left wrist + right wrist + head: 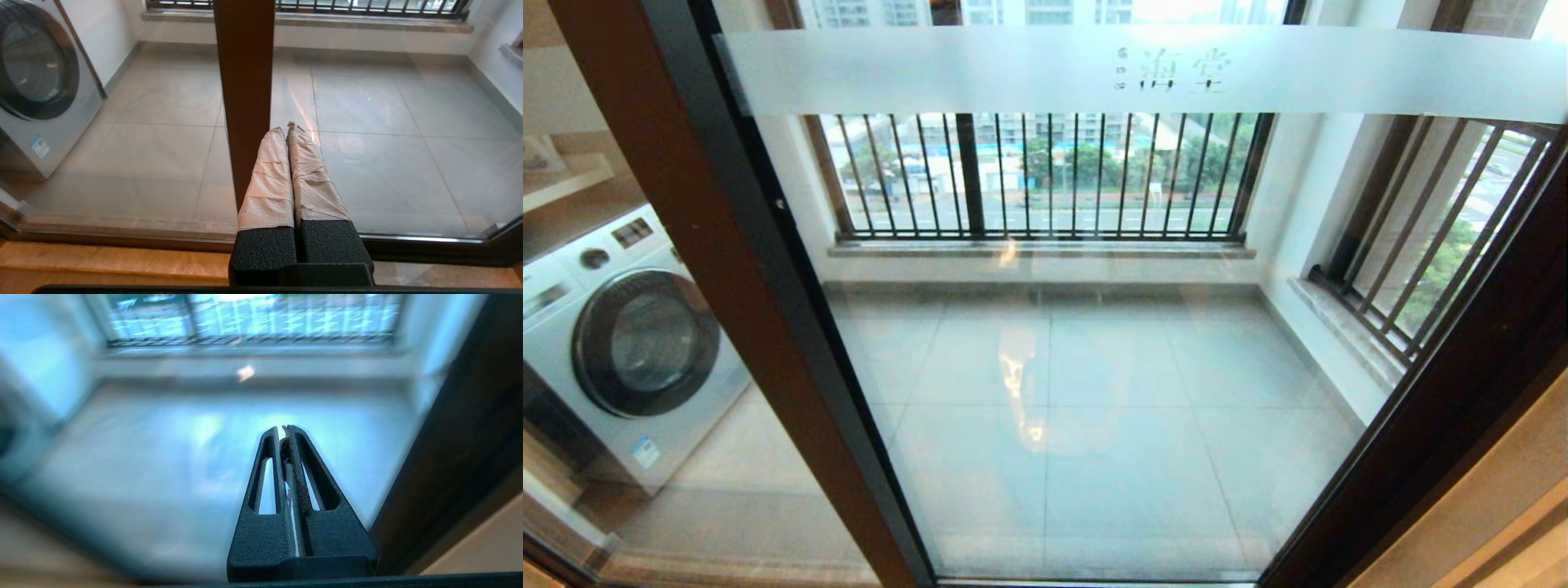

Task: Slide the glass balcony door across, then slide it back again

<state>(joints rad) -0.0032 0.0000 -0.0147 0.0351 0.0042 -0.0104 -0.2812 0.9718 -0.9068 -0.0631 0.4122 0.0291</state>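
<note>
The glass balcony door (1094, 392) fills the head view: clear glass with a frosted white band (980, 73) bearing Chinese characters, and a dark brown stile (727, 310) on its left edge. Neither gripper shows in the head view. In the left wrist view my left gripper (286, 128) is shut, holding nothing, its tape-wrapped fingers (269, 179) pressed together. Its tips are close to the glass, just beside the brown stile (245, 81). In the right wrist view my right gripper (284, 430) is shut and empty, pointing at the glass (184, 457).
A white washing machine (629, 343) stands behind the glass at the left. Black-barred windows (1045, 175) close the tiled balcony at the back and on the right (1445, 237). A dark door frame (1462, 392) rises at the right. A wooden sill (102, 261) lies below the track.
</note>
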